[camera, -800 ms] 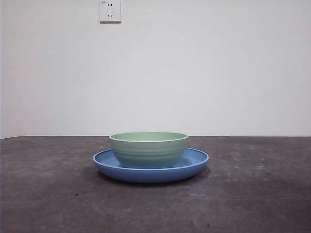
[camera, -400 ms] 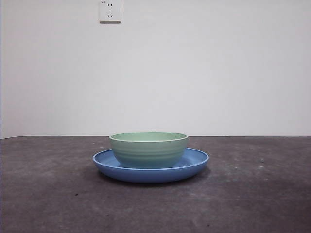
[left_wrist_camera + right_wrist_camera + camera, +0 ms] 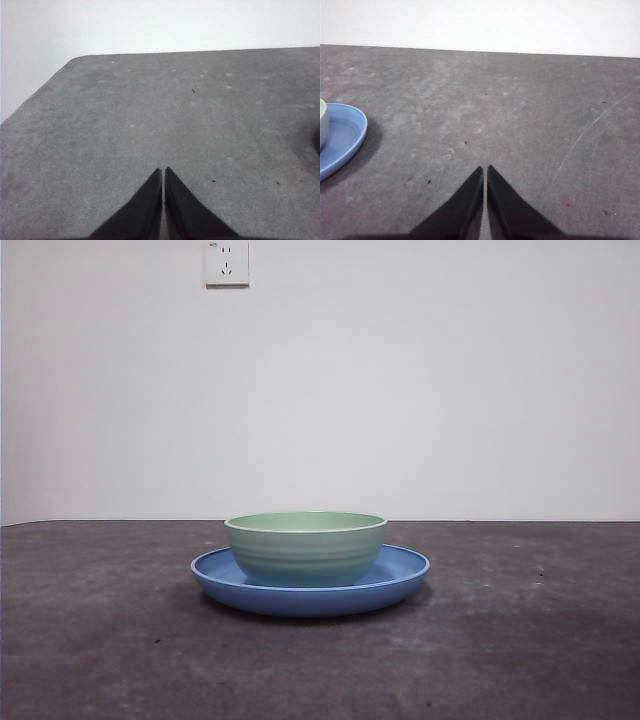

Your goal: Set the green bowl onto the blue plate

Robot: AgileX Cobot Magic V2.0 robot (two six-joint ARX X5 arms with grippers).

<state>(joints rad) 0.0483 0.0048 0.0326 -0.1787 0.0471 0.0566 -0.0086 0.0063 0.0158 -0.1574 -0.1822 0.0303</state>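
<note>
Wall socket [image 3: 227, 262] above grey table [image 3: 100, 640]

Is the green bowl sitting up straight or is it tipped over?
Upright. The green bowl stands level inside the blue plate, its opening facing up and its rim flat. No end effector touches it.

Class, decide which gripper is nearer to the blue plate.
Right. The right gripper has the blue plate beside it in its wrist view; the left gripper sees only bare table.

green bowl [image 3: 305, 548] on blue plate [image 3: 400, 578], open tabletop [image 3: 520, 640] around
</note>
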